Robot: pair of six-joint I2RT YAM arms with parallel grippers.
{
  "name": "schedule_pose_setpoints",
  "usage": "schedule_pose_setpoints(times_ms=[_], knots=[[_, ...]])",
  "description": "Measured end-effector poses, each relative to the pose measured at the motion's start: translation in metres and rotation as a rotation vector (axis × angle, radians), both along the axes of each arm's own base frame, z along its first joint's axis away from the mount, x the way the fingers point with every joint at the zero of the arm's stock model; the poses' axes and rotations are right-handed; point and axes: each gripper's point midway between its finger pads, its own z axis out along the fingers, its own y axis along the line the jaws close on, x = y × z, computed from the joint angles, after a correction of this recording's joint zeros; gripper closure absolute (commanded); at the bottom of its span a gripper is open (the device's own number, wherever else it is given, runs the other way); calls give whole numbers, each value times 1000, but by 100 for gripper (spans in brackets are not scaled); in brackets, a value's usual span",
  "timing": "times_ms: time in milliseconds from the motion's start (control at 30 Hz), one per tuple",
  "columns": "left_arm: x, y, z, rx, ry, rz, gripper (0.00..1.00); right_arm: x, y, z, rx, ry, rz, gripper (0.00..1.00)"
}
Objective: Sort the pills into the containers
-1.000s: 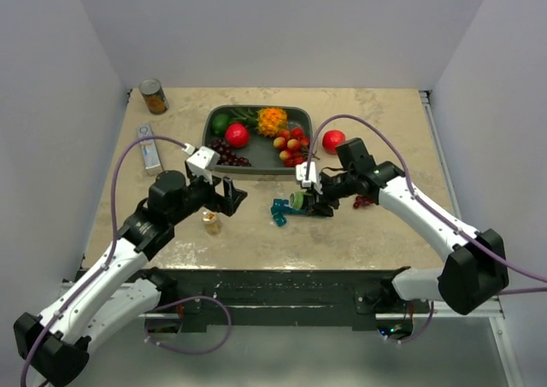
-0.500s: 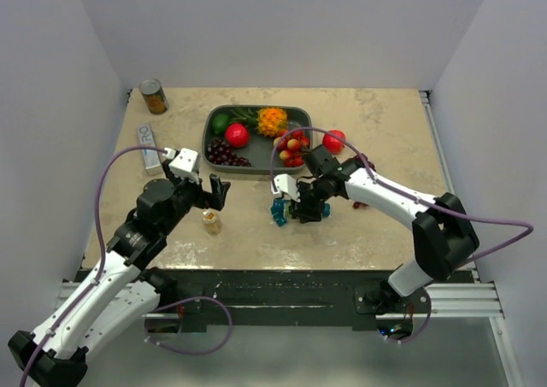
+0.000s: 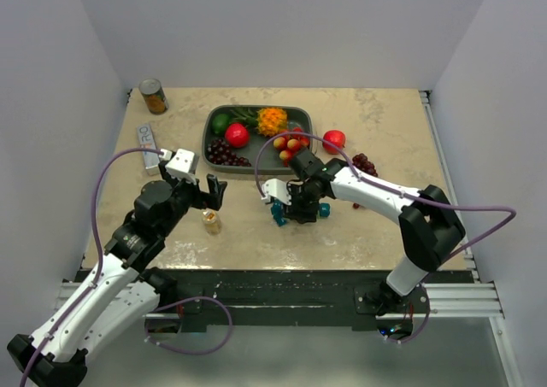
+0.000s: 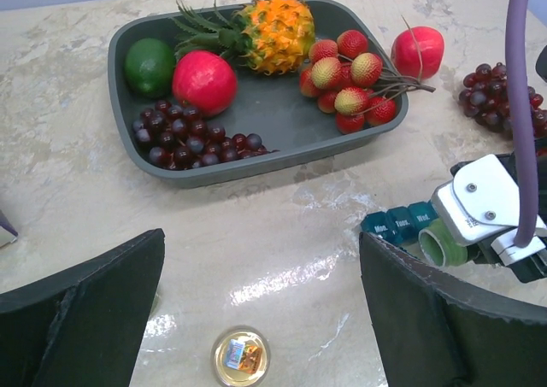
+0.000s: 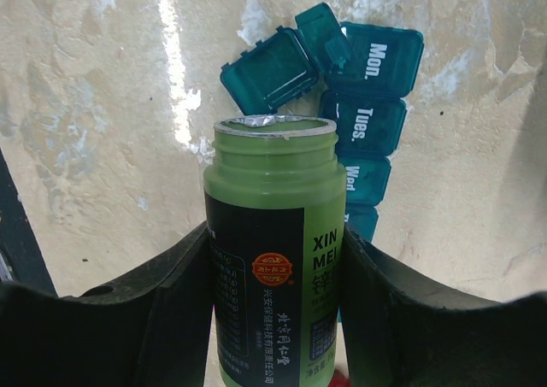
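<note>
The containers (image 5: 376, 122) are a teal strip of day-marked cells lying flat, with one lid open (image 5: 272, 71). They also show in the top view (image 3: 279, 212) and in the left wrist view (image 4: 397, 223). My right gripper (image 5: 275, 242) is shut on an uncapped green pill bottle (image 5: 273, 259), its mouth tipped over the strip. In the top view that gripper (image 3: 297, 206) sits right at the strip. My left gripper (image 4: 262, 250) is open and empty, hovering over a small clear jar (image 4: 240, 359) with a packet inside. No loose pills show.
A grey fruit tray (image 3: 295, 112) with several fruits lies behind the strip. A red apple (image 3: 333, 139) and dark grapes (image 3: 365, 161) lie to its right. A tin can (image 3: 153, 96) and a white remote-like bar (image 3: 147, 144) stand at the far left.
My right arm has brought the green bottle down over the teal strip. My left gripper has drawn back a little to the left, staying open.
</note>
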Motion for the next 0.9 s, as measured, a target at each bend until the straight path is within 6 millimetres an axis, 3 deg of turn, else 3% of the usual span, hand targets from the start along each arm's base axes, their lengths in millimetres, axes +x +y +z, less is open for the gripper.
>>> schedule_pose_setpoints(times_ms=[900], knots=[[1, 9, 5, -7, -16, 33, 1, 5, 0, -6, -183, -61, -1, 100]])
